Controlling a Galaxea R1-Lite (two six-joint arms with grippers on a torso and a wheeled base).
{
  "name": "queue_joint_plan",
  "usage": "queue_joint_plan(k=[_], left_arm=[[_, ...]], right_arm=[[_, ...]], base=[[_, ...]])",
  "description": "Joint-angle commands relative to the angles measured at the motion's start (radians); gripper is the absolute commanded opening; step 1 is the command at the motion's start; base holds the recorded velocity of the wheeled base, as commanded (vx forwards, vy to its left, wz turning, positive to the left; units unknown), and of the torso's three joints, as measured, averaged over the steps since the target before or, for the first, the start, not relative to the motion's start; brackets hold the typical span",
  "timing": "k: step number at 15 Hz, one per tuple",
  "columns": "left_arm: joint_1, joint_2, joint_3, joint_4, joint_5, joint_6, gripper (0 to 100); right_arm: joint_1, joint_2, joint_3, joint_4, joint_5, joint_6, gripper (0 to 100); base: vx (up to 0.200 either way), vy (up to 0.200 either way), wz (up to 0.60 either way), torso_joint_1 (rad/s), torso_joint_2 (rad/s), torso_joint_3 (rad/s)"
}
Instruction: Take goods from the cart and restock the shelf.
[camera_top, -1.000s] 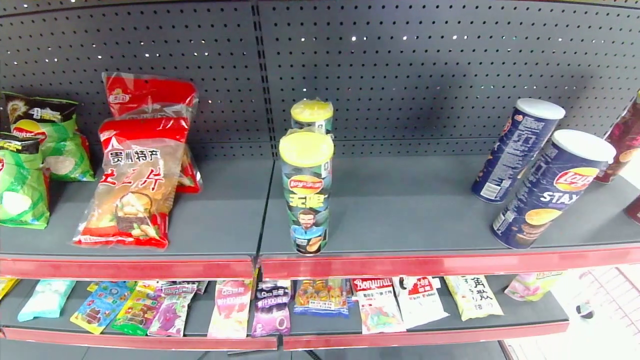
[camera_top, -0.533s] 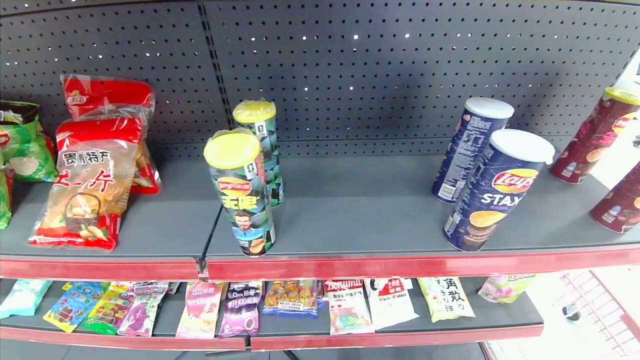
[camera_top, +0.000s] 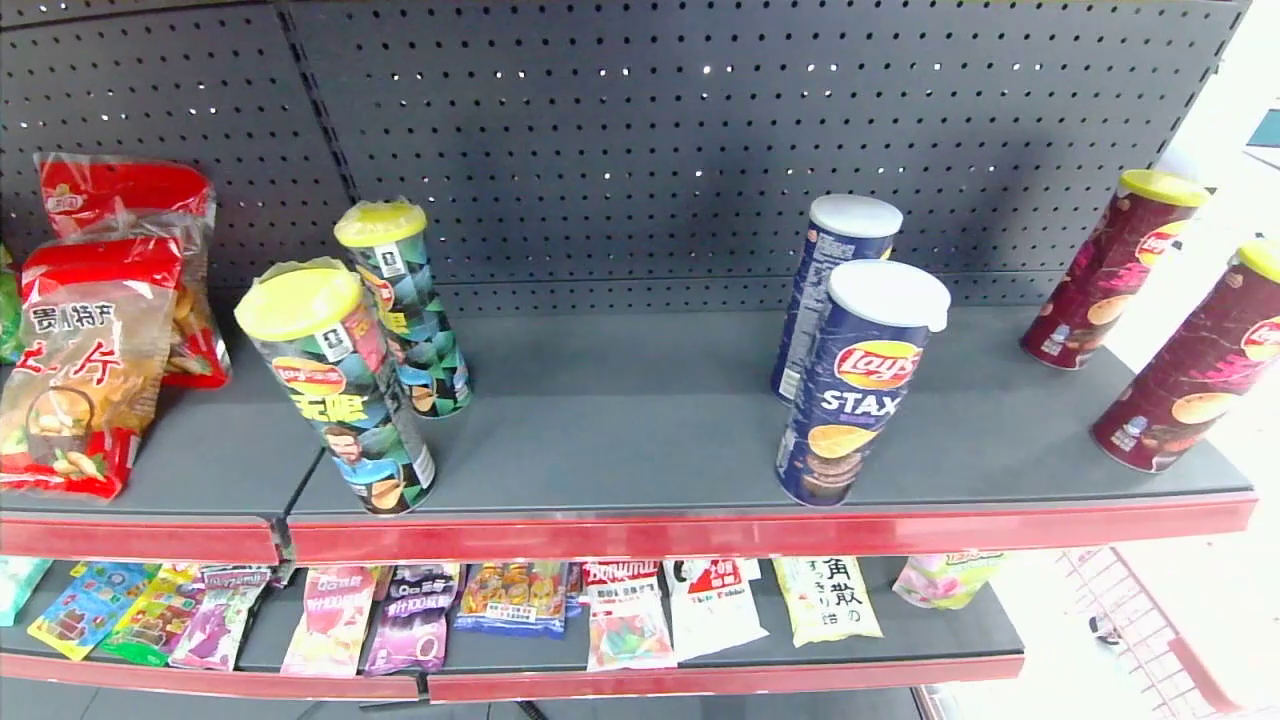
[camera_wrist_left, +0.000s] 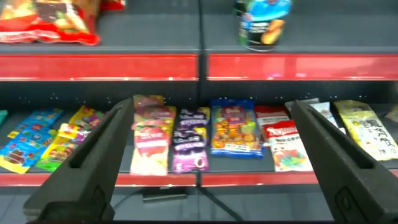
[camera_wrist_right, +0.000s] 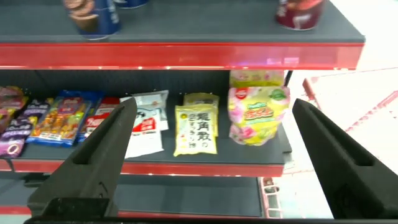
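The upper shelf (camera_top: 650, 420) carries two yellow-lidded green chip cans (camera_top: 335, 390), two white-lidded blue cans (camera_top: 860, 380) and two maroon cans (camera_top: 1185, 370) at the right end. My left gripper (camera_wrist_left: 211, 106) is open and holds nothing; it faces the lower shelf's snack packets (camera_wrist_left: 186, 137), below a green can (camera_wrist_left: 261, 25). My right gripper (camera_wrist_right: 214, 102) is open too, in front of the lower shelf's right end, where a yellow packet (camera_wrist_right: 196, 127) and a pink-green bag (camera_wrist_right: 255, 112) lie. A red wire cart (camera_top: 1150, 640) stands low beyond the shelf's right end.
Red snack bags (camera_top: 80, 340) lean at the upper shelf's left. A wide bare stretch lies between the green and blue cans. The red shelf lip (camera_top: 760, 530) runs along the front. A perforated back panel (camera_top: 640, 130) closes the rear. The cart's wire frame (camera_wrist_right: 348, 99) stands right of the shelf.
The head camera has swung to the right, so the whole shelf picture has slid left. The maroon cans and the shelf's right end have come into view.
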Motion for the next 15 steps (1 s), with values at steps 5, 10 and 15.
queue_joint_plan(k=[5,10,15], left_arm=[[0.001,0.001,0.0,0.0,0.001,0.0,100],[0.001,0.001,0.001,0.0,0.001,0.0,100],[0.001,0.001,0.0,0.0,0.001,-0.002,100]], right_arm=[[0.0,0.002,0.0,0.0,0.0,0.0,100],[0.0,0.002,0.0,0.0,-0.003,0.0,100],[0.0,0.002,0.0,0.0,-0.005,0.0,100]], base=[[0.0,-0.12,0.0,0.001,0.0,0.001],[0.0,0.0,0.0,0.0,0.0,0.0],[0.0,0.0,0.0,0.0,0.0,0.0]])
